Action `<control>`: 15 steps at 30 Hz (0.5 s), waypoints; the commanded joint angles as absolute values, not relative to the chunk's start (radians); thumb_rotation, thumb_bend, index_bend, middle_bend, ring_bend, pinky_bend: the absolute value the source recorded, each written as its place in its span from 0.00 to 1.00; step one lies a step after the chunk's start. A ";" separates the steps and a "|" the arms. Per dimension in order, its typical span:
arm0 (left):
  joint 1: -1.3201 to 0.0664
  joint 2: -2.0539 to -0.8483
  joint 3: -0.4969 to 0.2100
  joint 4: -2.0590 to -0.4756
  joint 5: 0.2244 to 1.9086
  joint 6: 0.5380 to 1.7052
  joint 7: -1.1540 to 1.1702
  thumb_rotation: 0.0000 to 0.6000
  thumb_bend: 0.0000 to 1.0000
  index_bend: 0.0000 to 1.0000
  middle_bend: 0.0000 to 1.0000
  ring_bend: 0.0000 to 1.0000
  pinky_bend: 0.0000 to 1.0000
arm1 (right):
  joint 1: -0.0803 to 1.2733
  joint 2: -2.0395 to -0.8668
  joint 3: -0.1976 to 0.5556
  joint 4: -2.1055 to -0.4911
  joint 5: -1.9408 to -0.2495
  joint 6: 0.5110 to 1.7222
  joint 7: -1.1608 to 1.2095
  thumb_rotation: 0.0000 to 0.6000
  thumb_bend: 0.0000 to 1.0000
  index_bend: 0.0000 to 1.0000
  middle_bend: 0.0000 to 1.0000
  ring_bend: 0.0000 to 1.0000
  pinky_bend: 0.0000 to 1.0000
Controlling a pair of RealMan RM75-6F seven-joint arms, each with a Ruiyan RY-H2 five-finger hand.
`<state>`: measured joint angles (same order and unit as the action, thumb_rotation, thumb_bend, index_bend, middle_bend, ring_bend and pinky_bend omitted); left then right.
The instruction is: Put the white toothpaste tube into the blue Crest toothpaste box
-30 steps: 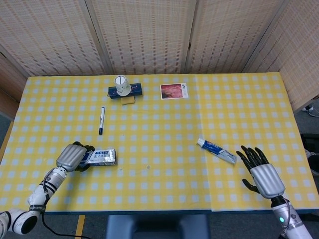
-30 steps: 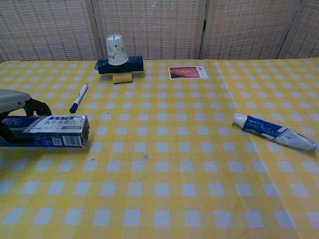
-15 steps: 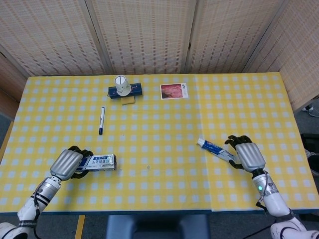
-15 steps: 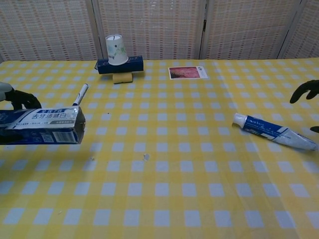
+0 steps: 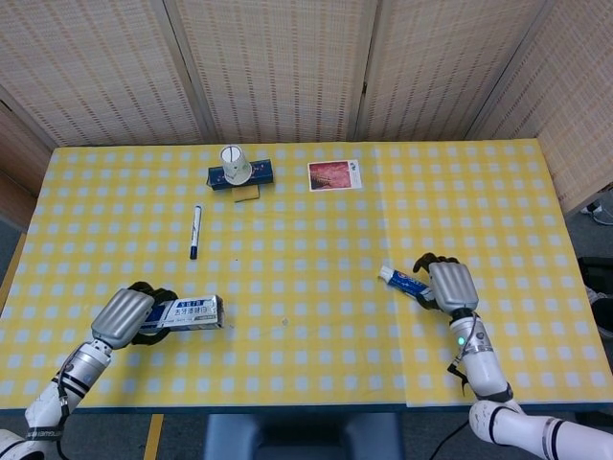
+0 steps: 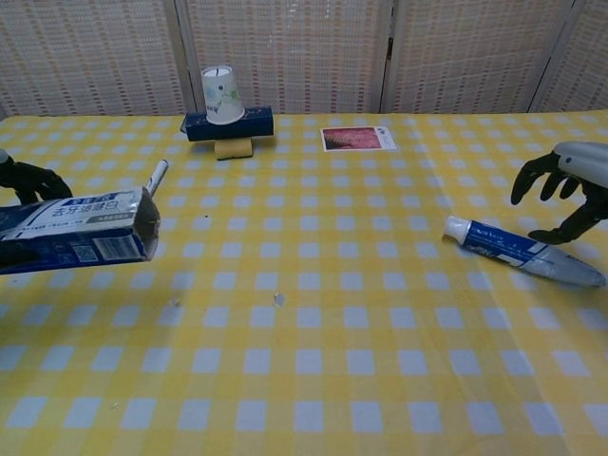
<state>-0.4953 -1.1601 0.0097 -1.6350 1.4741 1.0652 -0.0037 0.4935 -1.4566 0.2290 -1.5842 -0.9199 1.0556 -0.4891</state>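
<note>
The blue Crest toothpaste box (image 5: 189, 311) (image 6: 84, 233) is gripped at its left end by my left hand (image 5: 123, 317) (image 6: 26, 178). The box is off the table, its open end facing right and tilted slightly up. At the right, the white toothpaste tube (image 5: 407, 282) (image 6: 521, 252) lies flat on the table, cap toward the left. Over the tube's tail end my right hand (image 5: 448, 286) (image 6: 567, 186) hovers with its fingers spread and curled downward. It holds nothing, and the thumb is close beside the tube.
At the back, an upturned paper cup (image 5: 234, 163) sits on a dark blue box (image 5: 259, 172), with a yellow block (image 5: 246, 193) in front. A marker pen (image 5: 195, 231) lies left of centre and a picture card (image 5: 334, 175) at the back centre. The yellow checked cloth (image 5: 306, 259) covers the table.
My right hand has moved left and forward from the table's right edge to above the tube. The left hand has raised the box and tipped its open end upward.
</note>
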 commanded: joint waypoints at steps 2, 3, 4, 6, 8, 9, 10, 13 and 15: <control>-0.493 -1.144 0.012 -1.631 1.488 1.069 -0.032 1.00 0.34 0.41 0.55 0.52 0.30 | 0.545 -1.486 0.252 -1.573 -0.796 1.071 -0.592 1.00 0.31 0.41 0.28 0.31 0.28; -0.492 -1.141 0.013 -1.629 1.492 1.070 -0.038 1.00 0.34 0.41 0.55 0.52 0.30 | 0.555 -1.490 0.254 -1.569 -0.771 1.068 -0.609 1.00 0.31 0.41 0.27 0.31 0.28; -0.491 -1.139 0.013 -1.628 1.495 1.072 -0.045 1.00 0.34 0.41 0.55 0.52 0.30 | 0.564 -1.495 0.256 -1.563 -0.747 1.065 -0.625 1.00 0.31 0.41 0.27 0.31 0.28; -0.491 -1.134 0.014 -1.623 1.501 1.072 -0.058 1.00 0.34 0.41 0.55 0.52 0.30 | 0.586 -1.504 0.258 -1.551 -0.694 1.049 -0.651 1.00 0.31 0.41 0.26 0.31 0.28; -0.491 -1.130 0.014 -1.617 1.504 1.072 -0.072 1.00 0.34 0.41 0.55 0.51 0.30 | 0.606 -1.511 0.262 -1.540 -0.646 1.031 -0.667 1.00 0.31 0.41 0.26 0.31 0.28; -0.491 -1.129 0.014 -1.613 1.504 1.072 -0.077 1.00 0.34 0.41 0.55 0.51 0.29 | 0.615 -1.516 0.263 -1.532 -0.633 1.028 -0.673 1.00 0.31 0.41 0.26 0.31 0.28; -0.491 -1.128 0.014 -1.610 1.506 1.071 -0.083 1.00 0.34 0.41 0.55 0.51 0.29 | 0.623 -1.521 0.262 -1.524 -0.620 1.024 -0.680 1.00 0.31 0.41 0.26 0.31 0.28; -0.495 -1.129 0.013 -1.594 1.508 1.064 -0.104 1.00 0.34 0.41 0.55 0.51 0.29 | 0.652 -1.538 0.262 -1.501 -0.567 1.007 -0.699 1.00 0.31 0.41 0.26 0.30 0.28; -0.498 -1.132 0.011 -1.581 1.509 1.059 -0.120 1.00 0.34 0.41 0.55 0.51 0.29 | 0.675 -1.550 0.261 -1.485 -0.519 0.995 -0.722 1.00 0.31 0.41 0.25 0.30 0.28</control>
